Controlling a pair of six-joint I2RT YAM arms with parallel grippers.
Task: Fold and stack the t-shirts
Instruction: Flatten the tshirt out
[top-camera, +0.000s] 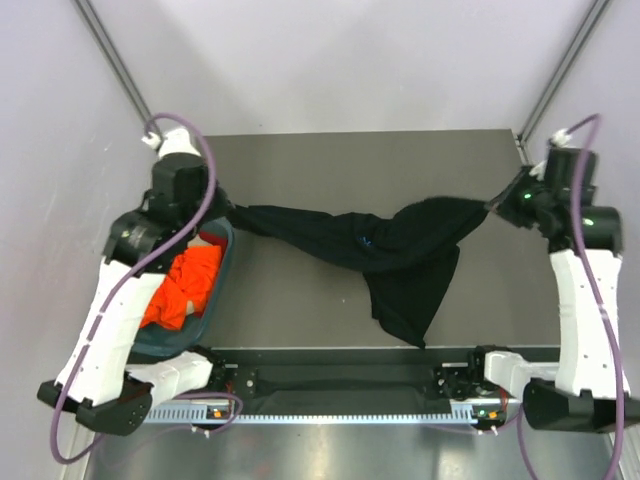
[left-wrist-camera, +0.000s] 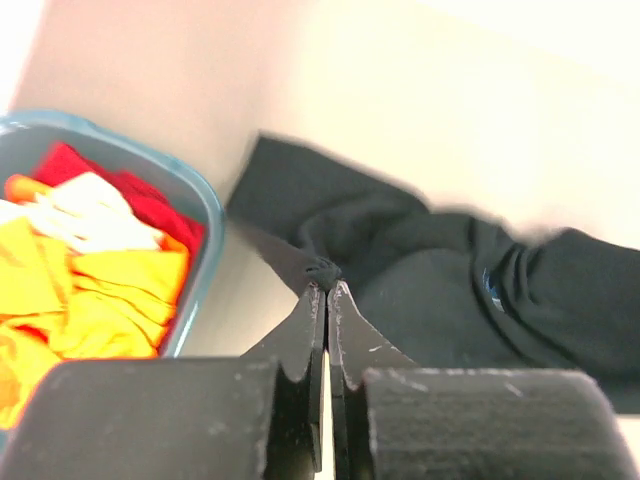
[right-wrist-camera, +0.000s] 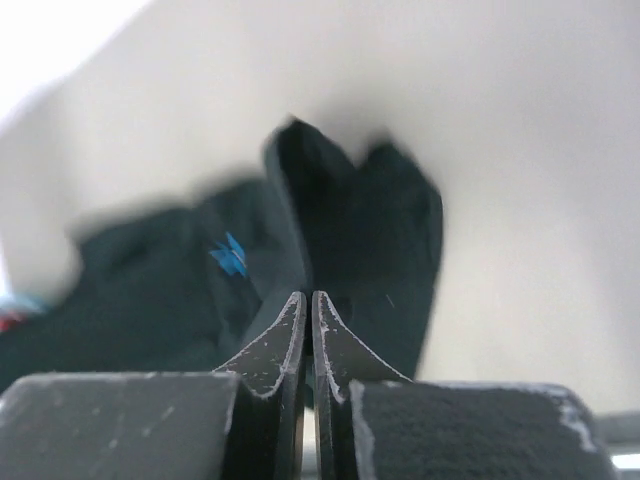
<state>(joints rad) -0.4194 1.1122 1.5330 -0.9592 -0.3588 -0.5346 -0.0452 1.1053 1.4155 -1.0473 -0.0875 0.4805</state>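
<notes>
Black t-shirt: stretched over table between left gripper and right gripper, each pinched tight on one end; blue mark blurred. Orange t-shirt: crumpled in teal basket, partly hidden by left arm.

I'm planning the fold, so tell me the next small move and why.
Probably draw the two arms a little wider apart to stretch the black t-shirt flat: both arms' jaws are shut on its opposite ends, yet its middle is bunched and one part trails toward the near edge.
</notes>
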